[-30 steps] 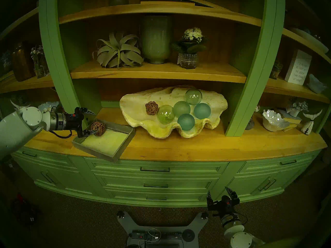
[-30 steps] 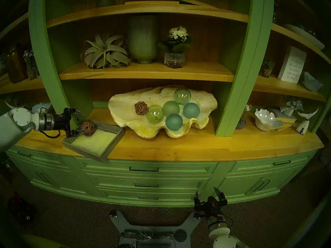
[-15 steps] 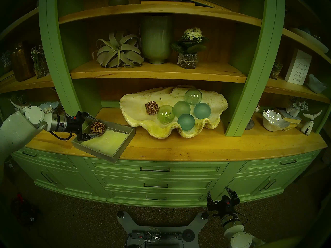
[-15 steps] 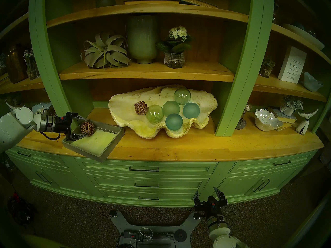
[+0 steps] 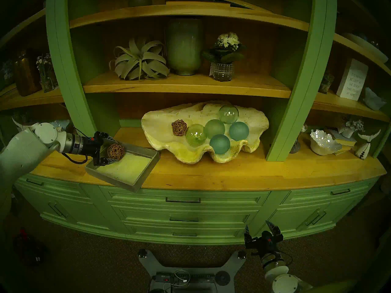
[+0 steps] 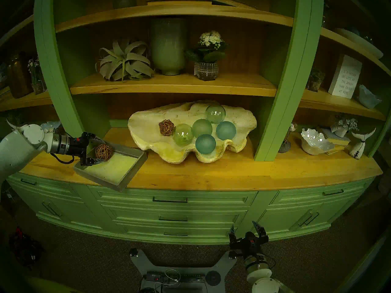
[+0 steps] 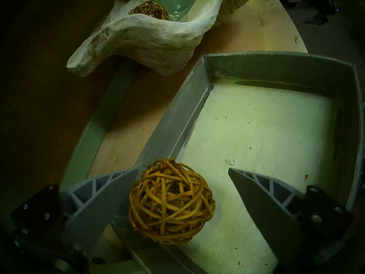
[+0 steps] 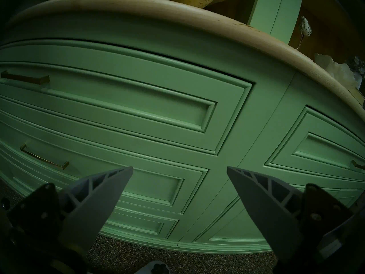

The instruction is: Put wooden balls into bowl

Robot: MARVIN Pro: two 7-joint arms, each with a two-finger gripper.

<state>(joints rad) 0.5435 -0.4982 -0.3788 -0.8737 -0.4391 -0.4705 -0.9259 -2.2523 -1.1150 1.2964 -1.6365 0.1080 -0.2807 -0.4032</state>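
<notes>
Flanking rattan ball (image 7: 171, 202): tray wall (image 7: 169, 125).

You have one woven rattan ball (image 5: 115, 152) lying in the grey tray (image 5: 135, 183); the other rattan ball (image 5: 179, 127) rests inside the clam-shell bowl (image 5: 154, 119), at its nine o'clock side.

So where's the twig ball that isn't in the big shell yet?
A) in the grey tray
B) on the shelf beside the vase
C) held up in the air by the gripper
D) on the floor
A: the twig ball rests in the grey tray, between the open fingers of the left gripper, not lifted.
</notes>
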